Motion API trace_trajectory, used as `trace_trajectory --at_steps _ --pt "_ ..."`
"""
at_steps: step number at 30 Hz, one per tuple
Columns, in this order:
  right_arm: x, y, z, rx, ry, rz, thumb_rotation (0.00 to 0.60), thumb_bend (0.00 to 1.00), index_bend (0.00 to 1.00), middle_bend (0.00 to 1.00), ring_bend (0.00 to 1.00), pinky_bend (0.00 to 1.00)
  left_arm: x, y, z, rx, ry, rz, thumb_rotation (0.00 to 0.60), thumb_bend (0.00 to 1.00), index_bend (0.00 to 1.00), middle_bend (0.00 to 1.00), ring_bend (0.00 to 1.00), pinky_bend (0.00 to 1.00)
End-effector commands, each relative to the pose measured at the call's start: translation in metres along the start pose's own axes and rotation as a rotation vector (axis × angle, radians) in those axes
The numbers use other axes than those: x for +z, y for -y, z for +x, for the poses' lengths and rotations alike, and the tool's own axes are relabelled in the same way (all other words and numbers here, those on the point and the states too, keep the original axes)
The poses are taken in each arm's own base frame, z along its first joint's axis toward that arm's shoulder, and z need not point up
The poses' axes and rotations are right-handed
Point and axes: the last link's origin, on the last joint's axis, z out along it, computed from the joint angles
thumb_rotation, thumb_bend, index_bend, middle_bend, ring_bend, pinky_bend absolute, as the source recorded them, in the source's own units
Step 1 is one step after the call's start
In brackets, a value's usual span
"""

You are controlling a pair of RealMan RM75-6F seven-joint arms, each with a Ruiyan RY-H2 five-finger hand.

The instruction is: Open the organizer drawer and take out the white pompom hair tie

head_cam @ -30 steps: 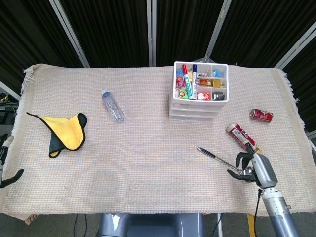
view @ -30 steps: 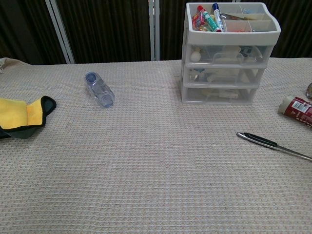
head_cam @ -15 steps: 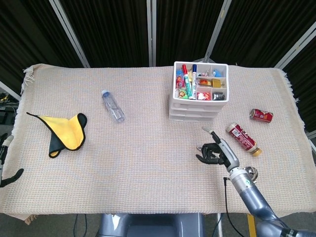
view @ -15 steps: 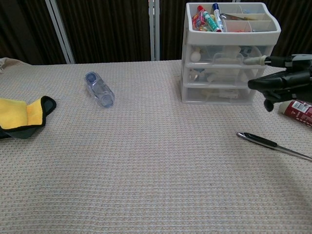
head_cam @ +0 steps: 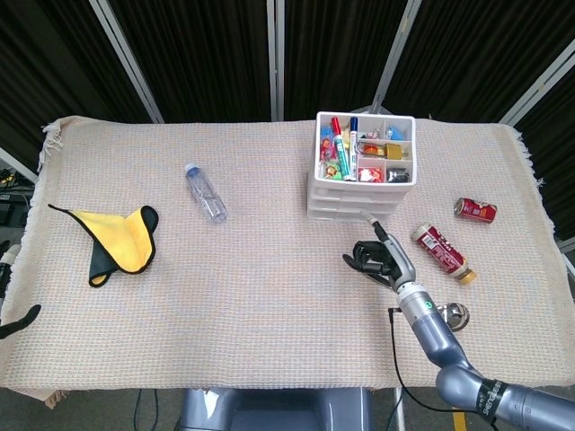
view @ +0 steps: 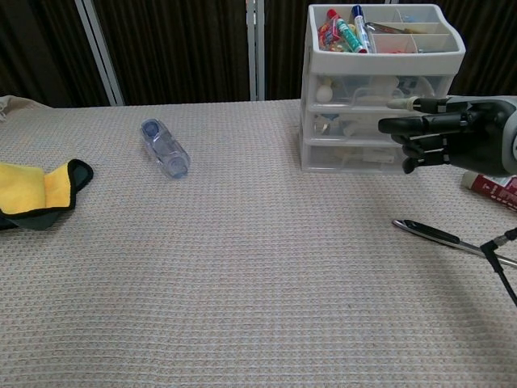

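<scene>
The organizer (head_cam: 364,166) is seen upper right of centre in the head view, all drawers closed. A white round object, possibly the pompom hair tie (view: 324,93), is visible through the top drawer's clear front at its left end. The right hand (view: 452,133) is held in front of the drawers, fingers (view: 408,125) loosely curled, grasping nothing. Only dark fingertips of the left hand (head_cam: 18,321) show at the lower left edge; its state cannot be told. A metal ladle lies lower right.
</scene>
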Motion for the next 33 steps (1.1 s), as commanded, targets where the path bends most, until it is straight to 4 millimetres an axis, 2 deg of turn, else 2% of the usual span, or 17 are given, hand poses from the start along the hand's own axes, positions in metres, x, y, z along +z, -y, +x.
trace_trajectory --at_steps 1,16,33 --pt "0.006 0.0 -0.002 0.015 0.0 -0.004 0.6 0.2 0.01 0.72 0.77 0.63 0.0 0.0 0.001 -0.003 -0.001 0.001 0.6 0.23 0.0 0.0 0.0 0.0" --pt "0.024 -0.001 -0.011 0.039 0.02 -0.007 0.6 0.2 0.0 0.72 0.77 0.63 0.002 0.002 -0.001 -0.002 -0.001 0.009 0.6 0.23 0.0 0.0 0.0 0.0" --pt "0.045 0.002 -0.005 0.071 0.004 -0.005 0.6 0.21 0.0 0.72 0.77 0.63 0.005 0.004 -0.004 0.006 0.006 0.028 0.6 0.23 0.0 0.0 0.0 0.0"
